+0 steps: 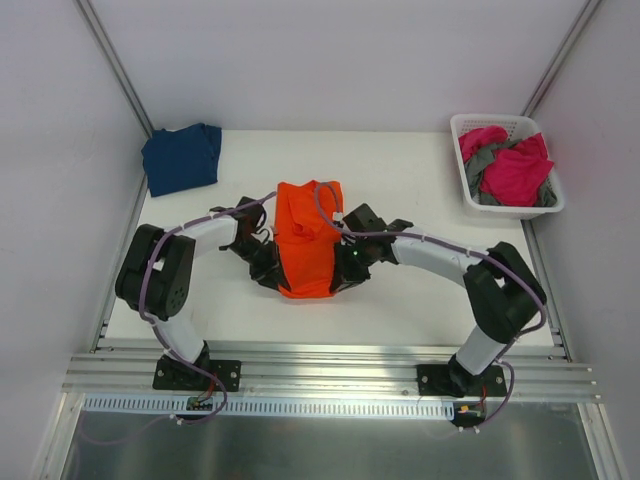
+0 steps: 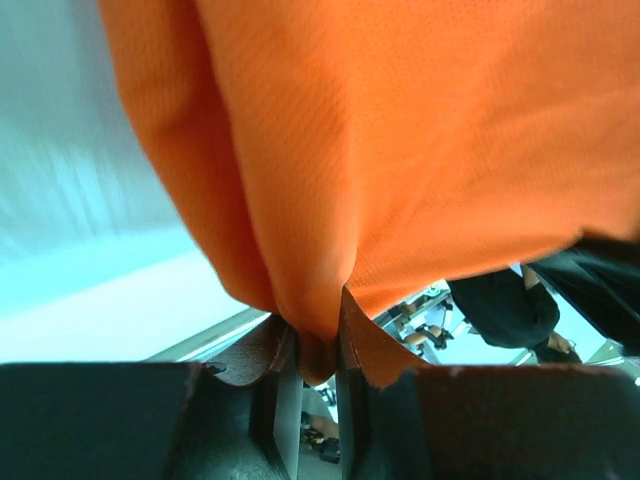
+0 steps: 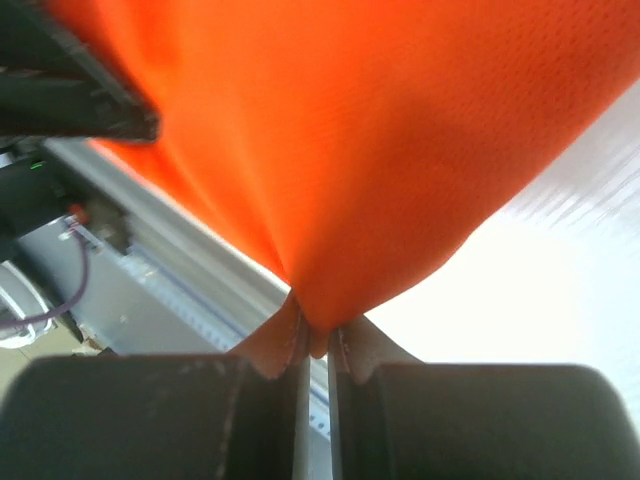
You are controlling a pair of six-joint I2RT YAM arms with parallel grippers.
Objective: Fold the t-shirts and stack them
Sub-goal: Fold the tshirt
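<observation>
Orange shirt (image 1: 308, 240) lies mid-bench (image 1: 420, 190), a narrow strip with its long axis running straight away from the arms. Left tool (image 2: 318, 345) is clamped on a pinch of cloth at the near left corner. Right tool (image 3: 316, 335) is clamped on the near right corner, hem bunched between its fingers. The arms flank the shirt evenly, neither nearer. Everything else of the shirt lies beyond the tools, toward the far edge, so my read is the near hem gets carried forward over the body to halve it. Navy shirt (image 1: 182, 158) sits at the far left corner.
</observation>
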